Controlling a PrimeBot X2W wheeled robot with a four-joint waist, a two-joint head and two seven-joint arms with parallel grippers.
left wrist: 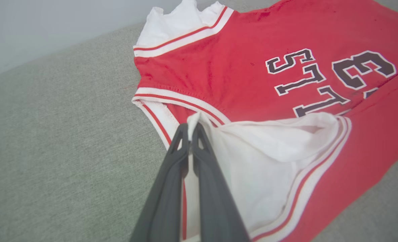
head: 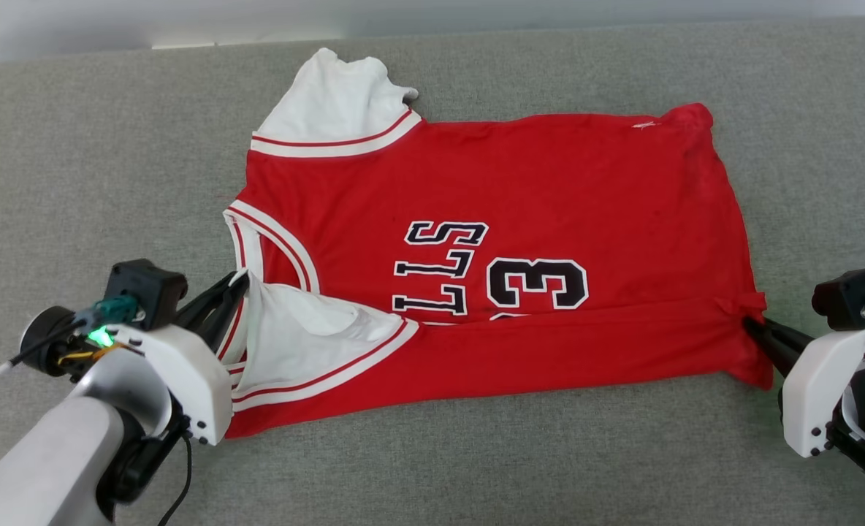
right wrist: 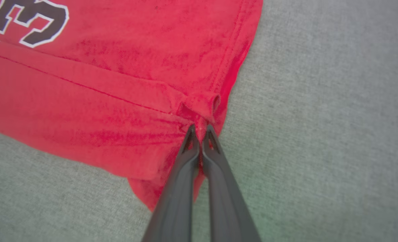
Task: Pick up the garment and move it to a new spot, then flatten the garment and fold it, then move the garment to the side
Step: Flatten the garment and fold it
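The garment point(head: 491, 219) lies spread across the middle of the head view, collar toward the left of the frame and hem toward the right. It rests on a grey surface point(head: 111, 183) of coarse woven cloth that runs to the left, right and bottom edges. Along the top edge the grey cloth ends at a pale wall point(head: 476, 13), plain and slightly blurred. In the left wrist view that same wall point(left wrist: 51, 23) fills the upper left corner above the weave.

The lower edge of the red body is turned up over the front, so a long red band covers the bottom of the black letters and cuts off all of the number but a 3. One white sleeve point(head: 337, 102) sticks up at the upper left, crumpled at its tip. The other white sleeve point(head: 308, 325) is folded in at the lower left.

The left gripper point(head: 231, 288) sits at the lower left, its dark fingers pressed together on the edge of that folded sleeve; the left wrist view shows the tips point(left wrist: 189, 129) pinching white cloth. The right gripper point(head: 750, 325) comes in from the right edge, clamped on a small bunch of red hem, as the right wrist view shows point(right wrist: 200, 129). Green light glows on both wrists.
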